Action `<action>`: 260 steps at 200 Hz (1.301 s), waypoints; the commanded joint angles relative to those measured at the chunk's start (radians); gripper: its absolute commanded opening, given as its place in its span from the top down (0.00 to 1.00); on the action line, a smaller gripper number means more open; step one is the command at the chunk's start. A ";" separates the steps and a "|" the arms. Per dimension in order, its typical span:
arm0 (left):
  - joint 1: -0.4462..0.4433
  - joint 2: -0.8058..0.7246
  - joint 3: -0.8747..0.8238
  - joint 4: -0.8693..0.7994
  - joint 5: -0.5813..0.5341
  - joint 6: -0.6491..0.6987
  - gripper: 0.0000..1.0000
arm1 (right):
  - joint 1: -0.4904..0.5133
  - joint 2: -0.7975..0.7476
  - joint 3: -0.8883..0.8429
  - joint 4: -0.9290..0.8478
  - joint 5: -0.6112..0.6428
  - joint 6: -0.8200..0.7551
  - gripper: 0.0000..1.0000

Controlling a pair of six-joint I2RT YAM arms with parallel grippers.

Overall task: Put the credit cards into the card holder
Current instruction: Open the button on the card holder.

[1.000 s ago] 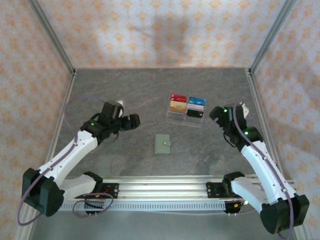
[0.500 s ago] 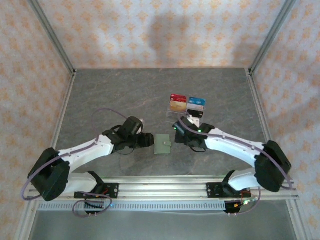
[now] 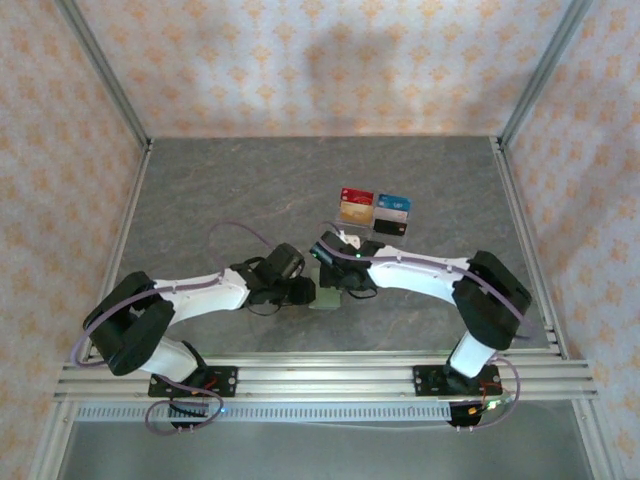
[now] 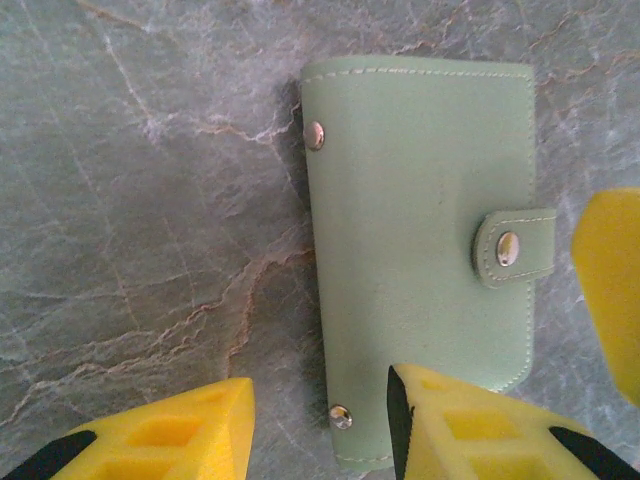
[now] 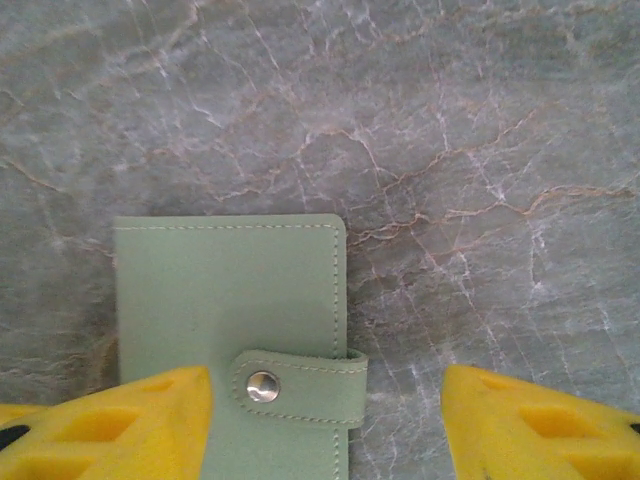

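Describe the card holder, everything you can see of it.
The card holder is a sage-green, leather-looking wallet with pale edge stitching. It is closed, its tab snapped shut with a metal stud; two more studs sit along the spine edge. It lies flat on the grey marbled table. The left end effector straddles its spine edge, the right end effector its tab side, both open; contact cannot be told.

The top external camera looks down from high above and behind the 2 arm bases (image 3: 190, 382), taking in the whole grey marbled table (image 3: 220, 190), while the 2 wrist cameras look straight down from close above it, both sharing the closed green card holder (image 4: 420, 250).
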 commanded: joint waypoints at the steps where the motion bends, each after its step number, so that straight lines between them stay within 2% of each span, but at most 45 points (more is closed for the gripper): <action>1: -0.025 0.016 0.006 0.001 -0.097 -0.020 0.60 | 0.003 0.025 0.015 -0.016 0.009 -0.008 0.40; 81: -0.104 0.053 0.050 -0.079 -0.246 -0.046 0.66 | 0.005 0.080 0.039 -0.018 -0.040 -0.031 0.45; 149: -0.112 0.069 0.041 -0.080 -0.245 -0.066 0.69 | 0.012 0.074 0.047 0.022 -0.130 -0.048 0.44; 210: -0.113 0.077 0.045 -0.086 -0.248 -0.066 0.71 | 0.013 0.147 0.091 -0.051 -0.069 -0.060 0.45; 260: -0.115 0.089 0.050 -0.088 -0.251 -0.071 0.71 | 0.014 0.168 0.064 -0.052 -0.046 -0.053 0.47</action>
